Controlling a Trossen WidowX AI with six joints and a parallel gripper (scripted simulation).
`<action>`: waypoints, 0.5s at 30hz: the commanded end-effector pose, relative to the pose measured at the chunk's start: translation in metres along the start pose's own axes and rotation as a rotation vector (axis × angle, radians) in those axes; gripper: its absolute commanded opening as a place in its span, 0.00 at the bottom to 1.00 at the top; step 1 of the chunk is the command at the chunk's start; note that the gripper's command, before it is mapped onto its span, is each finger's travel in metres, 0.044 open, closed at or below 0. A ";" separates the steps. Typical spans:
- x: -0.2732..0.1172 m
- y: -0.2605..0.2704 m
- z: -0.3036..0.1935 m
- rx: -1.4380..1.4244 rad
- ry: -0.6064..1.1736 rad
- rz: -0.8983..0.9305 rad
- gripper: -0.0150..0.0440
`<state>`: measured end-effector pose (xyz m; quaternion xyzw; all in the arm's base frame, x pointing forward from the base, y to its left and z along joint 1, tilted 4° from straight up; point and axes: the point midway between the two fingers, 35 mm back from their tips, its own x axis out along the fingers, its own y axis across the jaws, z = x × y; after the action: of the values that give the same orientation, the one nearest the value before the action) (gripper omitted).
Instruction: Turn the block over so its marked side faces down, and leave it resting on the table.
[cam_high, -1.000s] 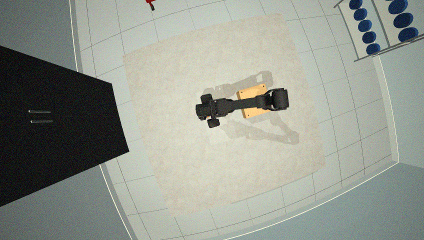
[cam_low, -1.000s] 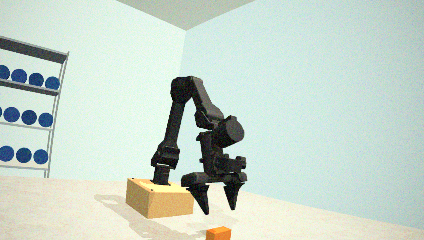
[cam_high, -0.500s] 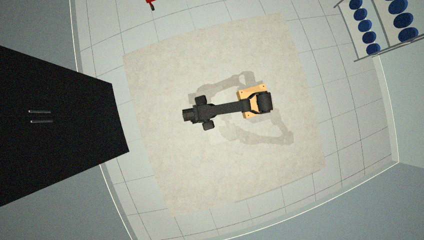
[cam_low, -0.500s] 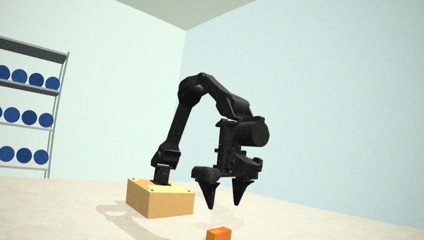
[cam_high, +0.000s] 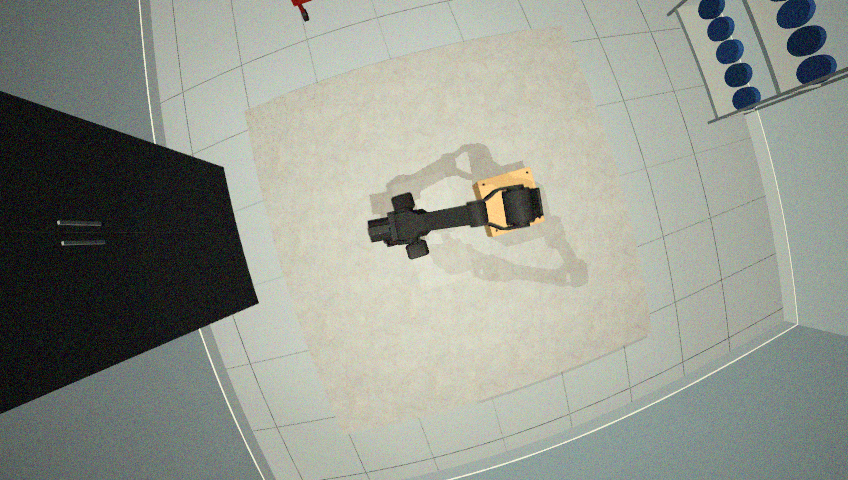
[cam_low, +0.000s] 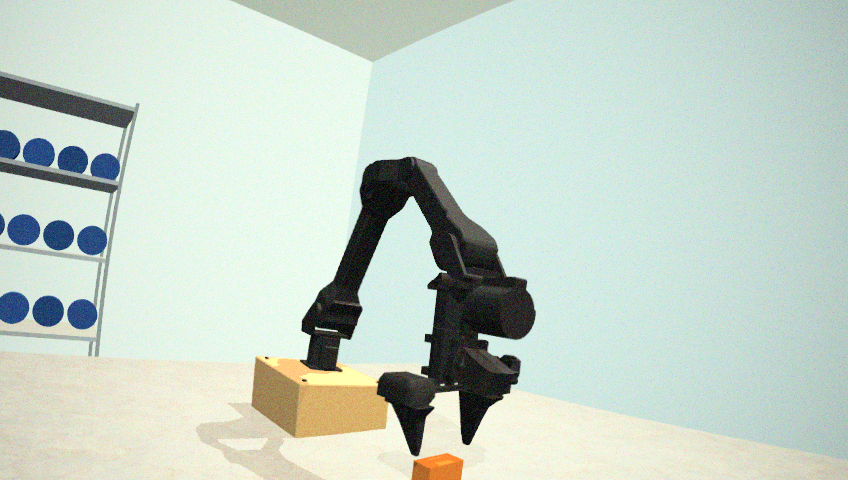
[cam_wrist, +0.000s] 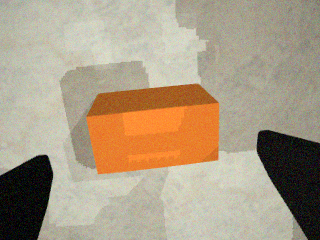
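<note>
The orange block (cam_low: 437, 469) (cam_wrist: 157, 142) rests on the pale table (cam_high: 476, 333) (cam_wrist: 30, 30). Its broad bright face and a darker long side show in the wrist view, with no mark on either. The marked side is out of sight. In the exterior view the block is cut off by the bottom edge; in the top view the arm hides it. My gripper (cam_high: 410, 226) (cam_low: 441, 449) (cam_wrist: 155, 154) is open and empty, pointing down above the table. Its fingers stand wide to the left and right of the block in the wrist view, without touching it.
The arm's wooden base block (cam_high: 504, 178) (cam_low: 342, 410) stands behind the gripper in the exterior view. A dark cabinet (cam_high: 148, 267) is at the left of the top view. A rack (cam_high: 702, 95) (cam_low: 101, 285) with blue round items stands farther away.
</note>
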<state>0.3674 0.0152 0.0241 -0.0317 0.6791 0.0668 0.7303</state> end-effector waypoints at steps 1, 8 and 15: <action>0.006 0.000 0.000 0.003 0.002 -0.003 1.00; 0.018 0.000 0.000 0.003 0.002 -0.003 1.00; 0.029 0.000 -0.001 0.003 0.002 -0.002 1.00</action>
<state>0.3693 0.0165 0.0000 -0.0317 0.6788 0.0669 0.7305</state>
